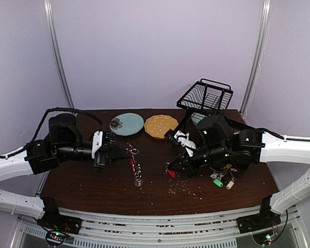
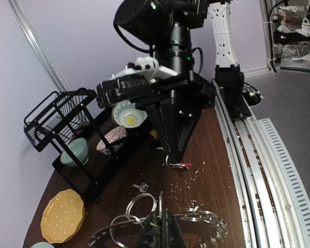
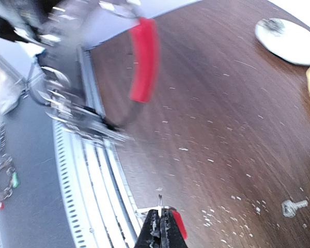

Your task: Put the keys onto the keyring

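My left gripper (image 1: 124, 152) is shut on the keyring (image 1: 136, 168), a silvery coiled loop with a red sleeve (image 1: 133, 164) that hangs down to the table. In the left wrist view the fingers (image 2: 163, 233) pinch its rings (image 2: 139, 206). My right gripper (image 1: 170, 169) is shut on a silver key with a red tag (image 1: 172, 173), just above the table to the right of the keyring. The right wrist view shows the tag (image 3: 179, 223) beside the shut gripper (image 3: 160, 227) and the blurred red sleeve (image 3: 143, 59) ahead. Another loose key (image 2: 140, 187) (image 3: 293, 206) lies on the table between the grippers.
A bunch with green and yellow tags (image 1: 220, 181) lies under the right arm. A black wire rack (image 1: 204, 97) with bowls stands at the back right. A teal plate (image 1: 128, 124) and a yellow plate (image 1: 161, 126) sit at the back. Crumbs scatter the table's front.
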